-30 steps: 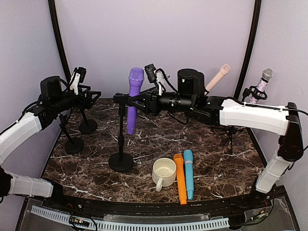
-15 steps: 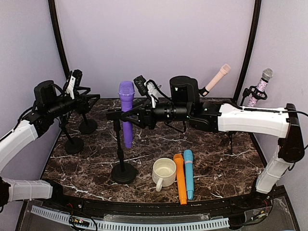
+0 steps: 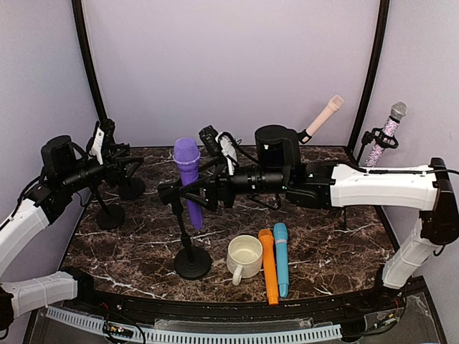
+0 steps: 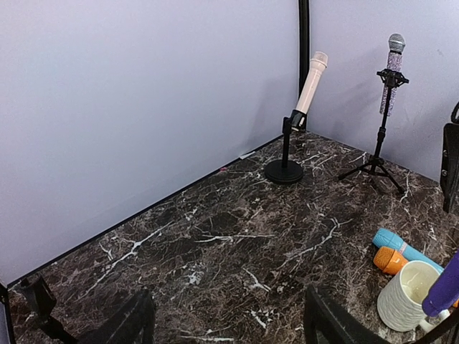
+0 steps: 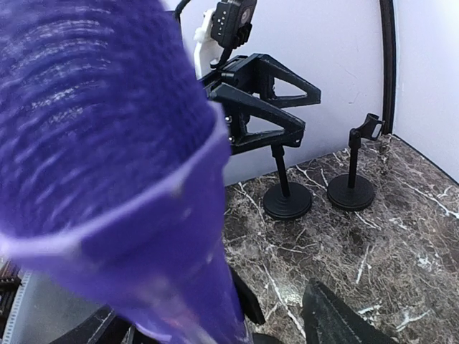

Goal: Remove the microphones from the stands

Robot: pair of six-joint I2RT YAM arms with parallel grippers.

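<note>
I see the purple plastic microphone (image 3: pixel 188 166) leaning in the clip of its black round-based stand (image 3: pixel 192 262) mid-way across the dark marble tabletop (image 3: pixel 323 236), my right hand (image 3: pixel 178 193) spread loosely around it, probably to regrip, my left hand (image 3: pixel 133 165) released and empty, far left.

Both arms raised, facing each other, jaws apart.
The left arm (image 3: pixel 29 211) comes in from the left, its white forearm sloping up to a black wrist. The left gripper (image 3: pixel 130 166) points right, about level, with its jaws spread and nothing between them. The right arm (image 3: pixel 380 183) rises from its base at the right, bends at the elbow and stretches leftward, almost level, across the middle. The right gripper (image 3: pixel 178 193) points left, its jaws standing wide. The two grippers are near each other, not touching.
</note>
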